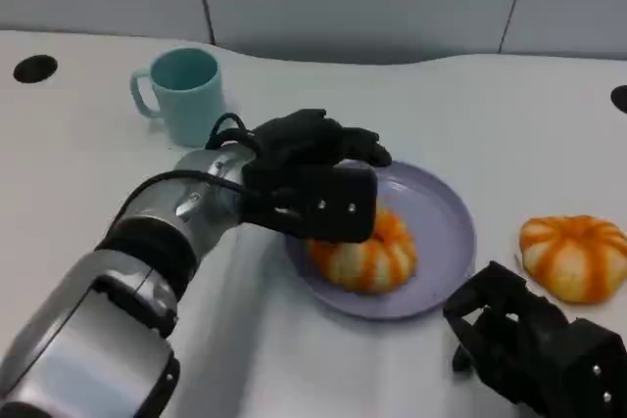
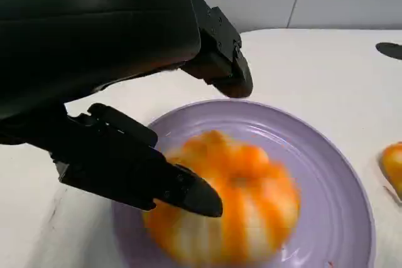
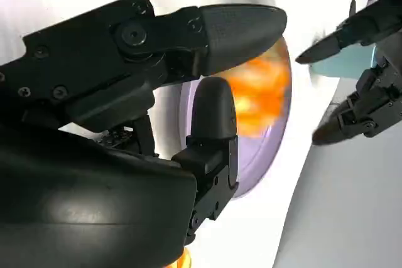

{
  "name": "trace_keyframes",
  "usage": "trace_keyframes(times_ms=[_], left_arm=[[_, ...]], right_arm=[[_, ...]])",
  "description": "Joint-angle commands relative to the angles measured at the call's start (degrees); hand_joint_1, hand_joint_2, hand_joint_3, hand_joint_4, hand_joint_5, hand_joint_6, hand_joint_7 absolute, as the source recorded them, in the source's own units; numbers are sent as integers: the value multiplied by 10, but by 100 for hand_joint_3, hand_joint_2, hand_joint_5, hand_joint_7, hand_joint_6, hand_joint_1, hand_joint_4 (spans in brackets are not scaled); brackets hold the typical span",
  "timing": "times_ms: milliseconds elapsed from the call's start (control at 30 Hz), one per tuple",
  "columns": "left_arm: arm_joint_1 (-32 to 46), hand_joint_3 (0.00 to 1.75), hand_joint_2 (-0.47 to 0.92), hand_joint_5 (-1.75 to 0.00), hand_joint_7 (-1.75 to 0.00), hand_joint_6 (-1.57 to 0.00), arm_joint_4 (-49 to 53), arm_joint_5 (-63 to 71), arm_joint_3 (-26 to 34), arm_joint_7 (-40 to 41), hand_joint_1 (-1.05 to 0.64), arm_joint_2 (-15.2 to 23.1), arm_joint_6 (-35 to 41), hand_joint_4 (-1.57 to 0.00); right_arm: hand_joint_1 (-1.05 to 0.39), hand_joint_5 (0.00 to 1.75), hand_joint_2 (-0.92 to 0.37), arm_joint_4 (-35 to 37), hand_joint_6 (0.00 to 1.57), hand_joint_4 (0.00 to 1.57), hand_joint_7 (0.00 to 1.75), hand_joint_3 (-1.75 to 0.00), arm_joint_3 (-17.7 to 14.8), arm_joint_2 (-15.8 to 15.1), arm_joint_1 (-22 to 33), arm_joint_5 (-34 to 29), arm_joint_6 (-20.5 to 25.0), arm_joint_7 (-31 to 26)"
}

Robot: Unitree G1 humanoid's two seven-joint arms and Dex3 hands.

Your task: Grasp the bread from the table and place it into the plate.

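Bread on plate, second bread on table

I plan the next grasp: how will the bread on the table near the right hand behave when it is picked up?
The bread on the table looks rounded and lobed, so it probably sits stable and will not roll. It seems soft and light; firm fingers may dent it. The right hand is beside it.

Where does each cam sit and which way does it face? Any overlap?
Head view: high on the robot, looking down at the table; left hand over the plate, right hand low.
Left wrist view: behind the left hand, facing the bread on the plate.
Right wrist view: behind the right hand, facing the plate.
Shared: plate and bread in all three.
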Motion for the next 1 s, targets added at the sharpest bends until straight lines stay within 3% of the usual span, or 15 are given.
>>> trace_keyframes(times_ms=[33, 267, 467, 667, 867, 1000], left_arm=[[-16, 7, 92, -19, 0, -21, 8, 7, -8, -13, -72, 1, -1, -3], [-16, 13, 92, -6, -1, -10, 10, -7, 5, -19, -74, 6, -9, 0], [19, 12, 92, -10, -4, -17, -8, -100, 90, -55, -70, 28, -39, -8], [101, 12, 92, -14, -4, -20, -51, -226, 181, -154, -65, 58, -73, -13], [219, 14, 92, -15, -2, -19, -169, -392, 275, -297, -68, 70, -28, -12], [297, 18, 92, -18, -4, -23, -250, -472, 320, -340, -73, 71, 3, -19]], right_arm=[[-26, 175, -92, -11, 36, 53, 175, -36, -3, -4, 2, 3, 3, -1], [-26, 175, -92, -1, 37, 53, 175, -35, -3, -6, -5, 0, -4, -2], [-27, 175, -92, -6, 37, 55, 175, -34, -5, -8, -5, 3, 5, 1], [-28, 175, -92, -4, 38, 58, 175, -33, -9, -13, -8, 7, 4, 6], [-27, 175, -92, -2, 39, 57, 175, -33, -13, -16, -10, 9, 4, 10], [-26, 175, -92, 0, 38, 56, 175, -33, -11, -19, -11, 4, 0, 12]])
